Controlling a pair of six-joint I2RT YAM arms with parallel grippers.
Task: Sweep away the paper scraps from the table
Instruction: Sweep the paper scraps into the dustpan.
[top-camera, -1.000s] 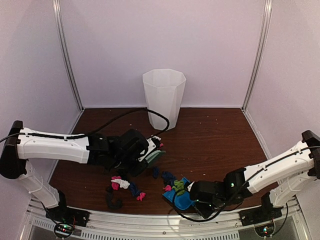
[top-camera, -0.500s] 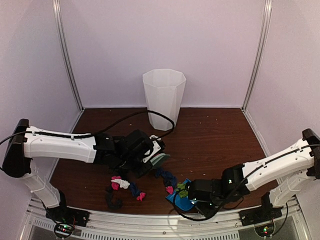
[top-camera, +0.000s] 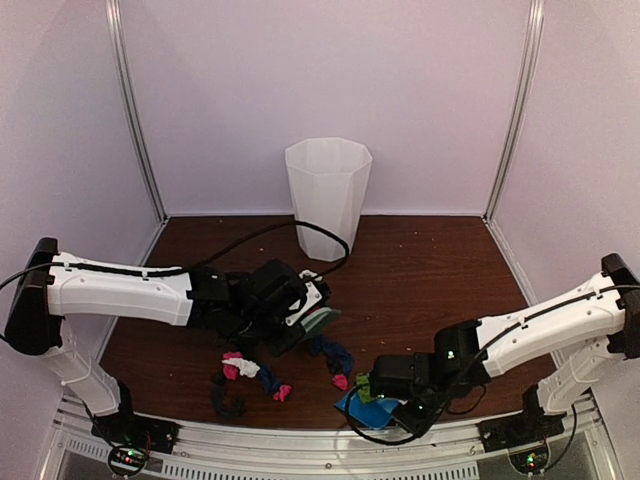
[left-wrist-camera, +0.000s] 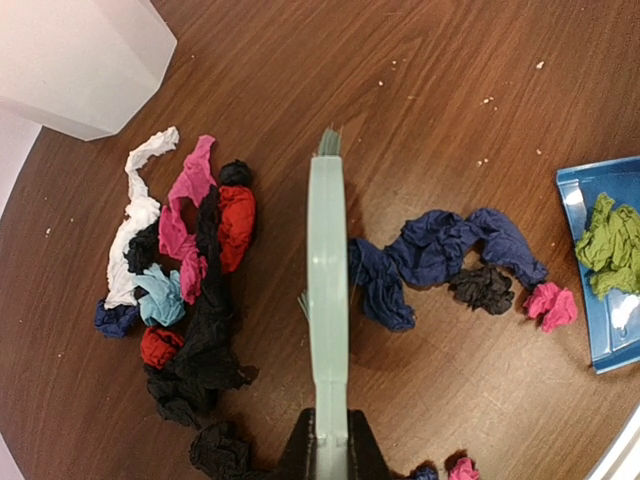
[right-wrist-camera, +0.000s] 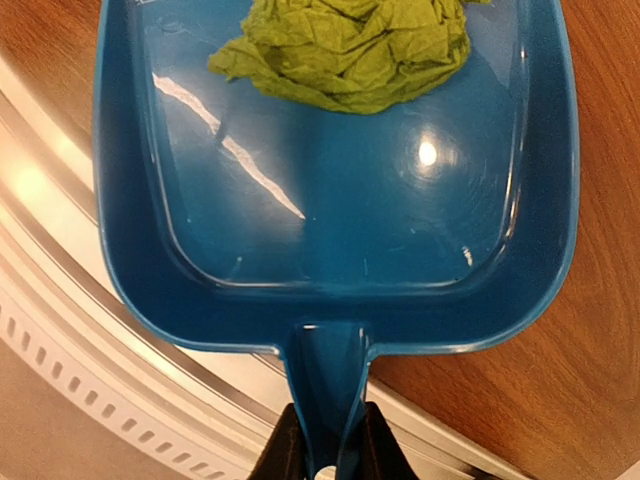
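Observation:
My left gripper (left-wrist-camera: 330, 452) is shut on the handle of the mint-green brush (left-wrist-camera: 327, 270), which stands on edge on the table (top-camera: 430, 270). Left of the brush lies a heap of paper scraps (left-wrist-camera: 190, 290) in pink, white, black and red. To its right lie navy scraps (left-wrist-camera: 440, 250), a black wad (left-wrist-camera: 484, 287) and a pink wad (left-wrist-camera: 552, 305). My right gripper (right-wrist-camera: 328, 452) is shut on the handle of the blue dustpan (right-wrist-camera: 330, 230), which carries a green wad (right-wrist-camera: 350, 45). The pan's rear hangs over the metal rail (right-wrist-camera: 60, 230).
A tall white bin (top-camera: 327, 195) stands at the back middle of the table. More scraps (top-camera: 245, 370) lie near the front rail (top-camera: 250, 445) under my left arm. A black cable (top-camera: 250, 235) runs from that arm past the bin. Walls close in both sides.
The brush has moved right, pushing the navy scraps toward the dustpan. My right arm has swung the dustpan a little nearer the front rail.

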